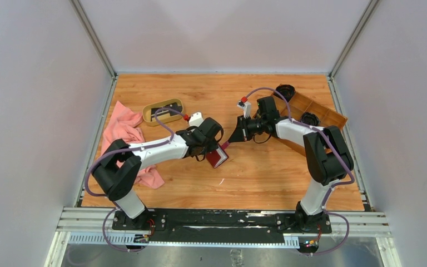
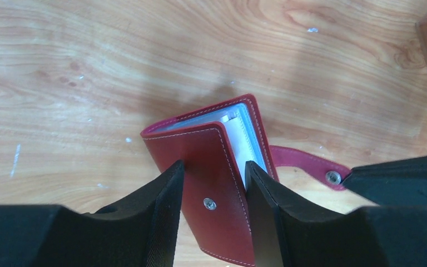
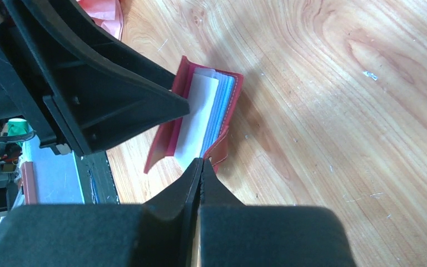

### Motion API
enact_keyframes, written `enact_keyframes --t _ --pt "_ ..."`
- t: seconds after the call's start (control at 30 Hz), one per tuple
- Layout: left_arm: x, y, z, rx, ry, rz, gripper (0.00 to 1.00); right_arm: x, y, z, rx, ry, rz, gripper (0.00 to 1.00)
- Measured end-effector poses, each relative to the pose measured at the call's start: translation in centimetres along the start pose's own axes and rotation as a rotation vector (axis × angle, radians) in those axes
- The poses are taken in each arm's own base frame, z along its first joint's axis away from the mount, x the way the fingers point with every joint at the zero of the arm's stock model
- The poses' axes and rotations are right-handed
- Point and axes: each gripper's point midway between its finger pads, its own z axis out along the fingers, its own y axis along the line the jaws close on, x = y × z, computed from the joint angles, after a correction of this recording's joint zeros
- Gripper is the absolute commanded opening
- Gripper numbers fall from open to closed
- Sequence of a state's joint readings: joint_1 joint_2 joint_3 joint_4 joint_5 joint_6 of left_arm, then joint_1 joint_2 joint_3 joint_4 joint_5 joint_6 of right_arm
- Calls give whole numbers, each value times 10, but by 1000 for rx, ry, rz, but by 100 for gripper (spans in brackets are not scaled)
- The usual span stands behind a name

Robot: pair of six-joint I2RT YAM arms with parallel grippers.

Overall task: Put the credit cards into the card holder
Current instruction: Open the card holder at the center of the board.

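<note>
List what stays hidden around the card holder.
Top view: left end effector covers the upper part of the card holder.
Right wrist: right end effector shut; its tips hide whether it pinches the strap.
Left wrist: holder's lower edge cut off; pocket contents too edge-on to count.

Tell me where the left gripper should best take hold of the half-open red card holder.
Probably by its front cover, the flap bearing the snap stud, coming from above as the left gripper is placed now, a finger each side. The card holder gapes open, so that flap stands clear of the pale pockets.
</note>
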State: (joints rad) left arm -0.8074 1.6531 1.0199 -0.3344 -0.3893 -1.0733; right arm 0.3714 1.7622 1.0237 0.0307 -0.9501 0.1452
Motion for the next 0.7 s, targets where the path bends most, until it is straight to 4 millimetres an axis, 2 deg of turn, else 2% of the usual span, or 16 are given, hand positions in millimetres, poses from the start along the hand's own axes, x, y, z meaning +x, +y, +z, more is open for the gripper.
enact_keyframes --t 0.17,0.27,0.4,0.53,0.7 --pt "-2 12 -18 34 -21 -12 31 0 -1 0 6 1 -12 0" --pt "-5 19 -32 81 -49 -17 27 0 -2 -1 16 -1 -18 0" --pt "-3 30 -42 130 -77 -8 17 0 -6 -4 37 0 -19 0" --pt "5 40 -43 207 -83 30 8 -1 -11 -9 51 -4 -14 0" --pt "19 59 -32 247 -63 127 1 -2 -14 -13 58 -1 -40 0"
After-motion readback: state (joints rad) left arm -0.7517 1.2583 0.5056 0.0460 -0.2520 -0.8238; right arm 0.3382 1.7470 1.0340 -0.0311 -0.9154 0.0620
